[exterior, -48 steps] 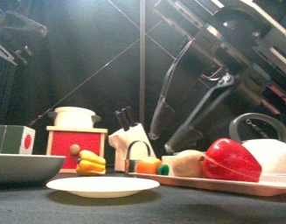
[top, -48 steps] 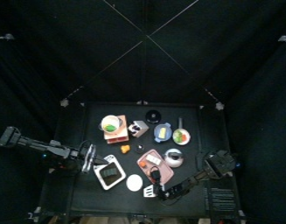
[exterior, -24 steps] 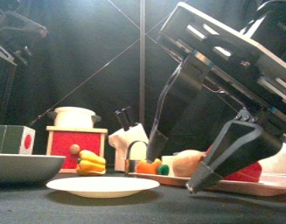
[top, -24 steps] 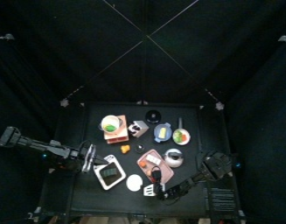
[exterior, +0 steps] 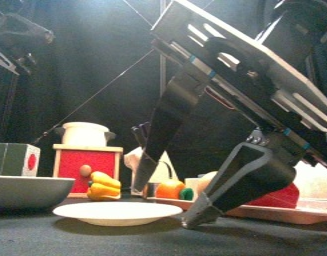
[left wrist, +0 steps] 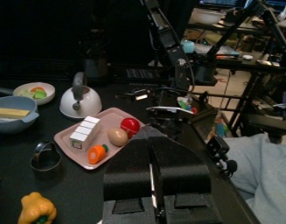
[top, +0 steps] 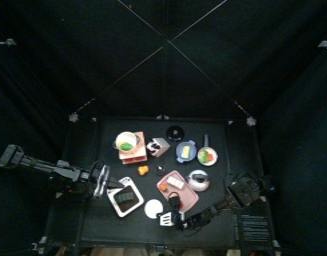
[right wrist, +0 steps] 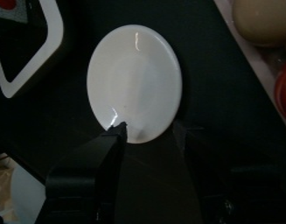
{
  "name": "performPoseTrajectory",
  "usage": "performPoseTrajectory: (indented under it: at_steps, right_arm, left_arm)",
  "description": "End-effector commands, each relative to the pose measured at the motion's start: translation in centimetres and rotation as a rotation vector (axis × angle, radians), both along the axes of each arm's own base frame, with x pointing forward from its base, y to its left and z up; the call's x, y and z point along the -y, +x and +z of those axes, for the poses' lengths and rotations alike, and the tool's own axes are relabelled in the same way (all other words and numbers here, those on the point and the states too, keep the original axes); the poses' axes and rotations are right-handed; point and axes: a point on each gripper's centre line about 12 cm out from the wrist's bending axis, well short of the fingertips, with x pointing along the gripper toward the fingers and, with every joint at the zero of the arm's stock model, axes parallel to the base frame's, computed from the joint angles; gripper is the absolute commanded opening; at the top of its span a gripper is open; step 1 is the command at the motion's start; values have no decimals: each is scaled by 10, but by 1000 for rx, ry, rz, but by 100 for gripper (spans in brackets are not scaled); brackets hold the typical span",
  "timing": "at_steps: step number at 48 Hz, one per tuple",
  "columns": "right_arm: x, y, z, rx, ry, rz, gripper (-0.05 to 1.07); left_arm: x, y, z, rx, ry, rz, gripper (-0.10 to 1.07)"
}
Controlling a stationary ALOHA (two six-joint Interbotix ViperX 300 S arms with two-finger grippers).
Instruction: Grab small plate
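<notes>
The small plate (top: 154, 209) is plain, white and round, and lies flat near the table's front edge. In the front view the small plate (exterior: 118, 212) sits low at the left of centre. My right gripper (exterior: 163, 207) hangs over its right side, open, one finger (exterior: 152, 150) behind the plate and the other (exterior: 230, 185) to its right. The right wrist view shows the small plate (right wrist: 136, 83) straight ahead of my right gripper (right wrist: 155, 131), whose open jaws straddle its near edge. My left gripper (left wrist: 156, 166) rests shut at the table's left, away from the plate.
A square white-rimmed dish (top: 126, 199) lies left of the small plate. A pink tray (top: 177, 187) of food and a kettle (top: 199, 180) are behind it. Further back stand a small frying pan (top: 127, 142) with food and a bowl (top: 206, 156).
My right gripper has opened wider and swung down and left until its jaws stand over the small plate's edge. The left arm has not moved.
</notes>
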Motion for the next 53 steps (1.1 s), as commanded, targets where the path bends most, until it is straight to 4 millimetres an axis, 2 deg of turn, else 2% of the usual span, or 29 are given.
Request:
performPoseTrajectory:
  at_steps: [1,11,24,31,44,53]
  right_arm:
    - [6,10,9,27,15,-22,83]
    - [18,16,7,28,20,-44,81]
    - [34,26,9,45,-1,-52,70]
    - [39,30,5,44,4,-54,69]
    - [39,34,6,49,10,-63,66]
    - [38,32,10,49,11,-76,52]
  left_arm:
    - [1,1,6,20,-1,-1,-2]
    - [1,1,6,21,2,-2,-2]
    - [0,1,6,21,3,0,-2]
    - [0,1,5,19,4,1,-2]
    - [0,1,5,20,5,2,-2]
    - [0,2,6,21,3,3,-2]
